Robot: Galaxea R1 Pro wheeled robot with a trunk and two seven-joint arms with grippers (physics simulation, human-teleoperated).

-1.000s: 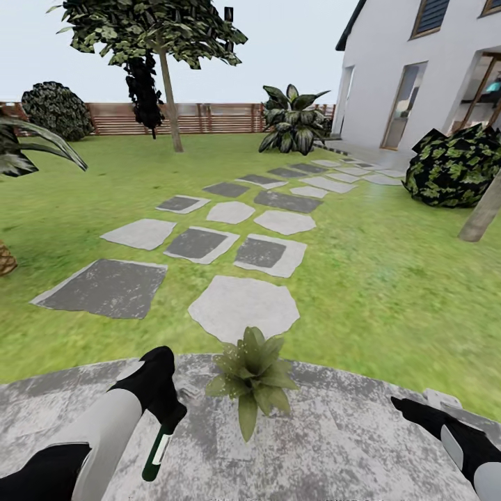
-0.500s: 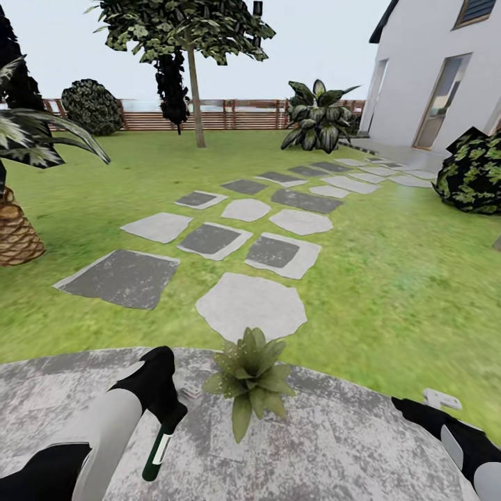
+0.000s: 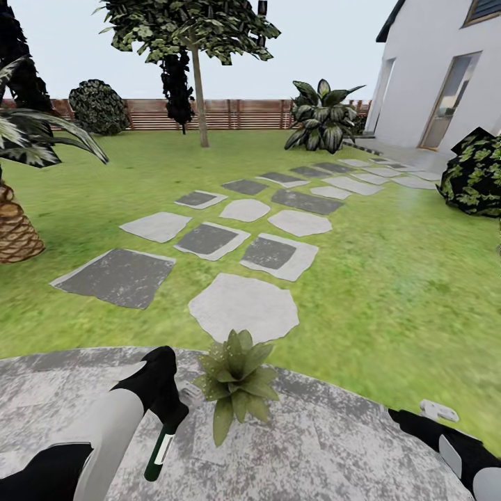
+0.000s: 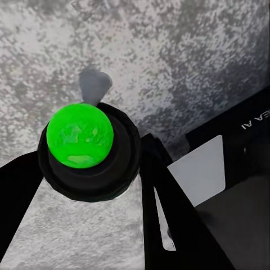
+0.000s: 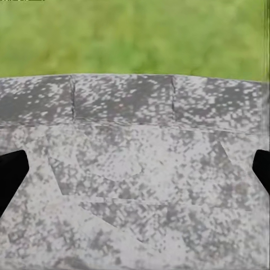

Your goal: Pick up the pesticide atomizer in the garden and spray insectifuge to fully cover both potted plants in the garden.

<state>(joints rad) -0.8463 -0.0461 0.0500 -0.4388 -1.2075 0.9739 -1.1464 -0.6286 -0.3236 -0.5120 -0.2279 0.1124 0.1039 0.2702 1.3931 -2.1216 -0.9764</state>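
On the round mottled grey paved patio (image 3: pixel 334 445) at the edge of a green lawn (image 3: pixel 390 278): black left claw (image 3: pixel 169 412) pinching the slim dark green spray bottle with a pale label (image 3: pixel 158 452), bottle hanging base-down over the paving. In the left wrist view, bright green round top of the same bottle (image 4: pixel 80 135) gripped between two black fingers (image 4: pixel 169 197). Just beside the left claw, a low rosette of pointed green leaves (image 3: pixel 233 379) near the patio's rim, its pot hidden under the foliage. At the other side of the patio, black right claw (image 3: pixel 417 422), apart from the plant; in the right wrist view, dark fingertips (image 5: pixel 11 174) spread wide at either edge, nothing between them but speckled paving (image 5: pixel 135 185). Beyond, grey stepping slabs (image 3: pixel 243 306) across the grass toward a white house (image 3: pixel 445 76); scaly brown palm trunk (image 3: pixel 14 226) at the left, slatted wooden fence (image 3: pixel 229 115) at the back.
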